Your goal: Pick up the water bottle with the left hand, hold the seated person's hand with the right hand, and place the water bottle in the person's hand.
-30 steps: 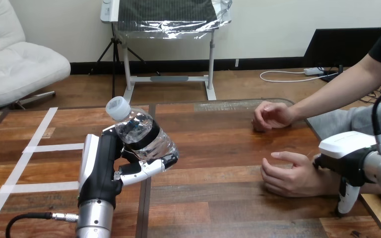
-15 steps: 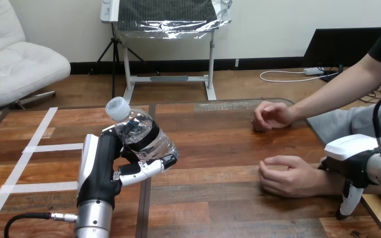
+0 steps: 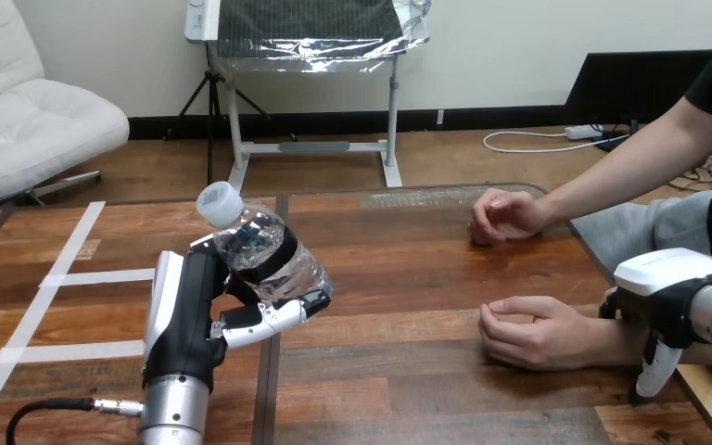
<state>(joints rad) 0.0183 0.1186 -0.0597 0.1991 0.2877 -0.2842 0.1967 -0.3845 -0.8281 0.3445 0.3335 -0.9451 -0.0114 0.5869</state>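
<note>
The robot's left hand [image 3: 213, 315] has its fingers wrapped round the water bottle [image 3: 264, 246] and holds it up off the table [image 3: 408, 399], tipped so its white cap [image 3: 220, 201] points up and left. The robot's right hand [image 3: 658, 306] sits at the person's wrist [image 3: 616, 338] by the table's right edge, but I cannot tell if it is holding on. The person's near hand [image 3: 533, 334] rests on the table, well apart from the bottle.
</note>
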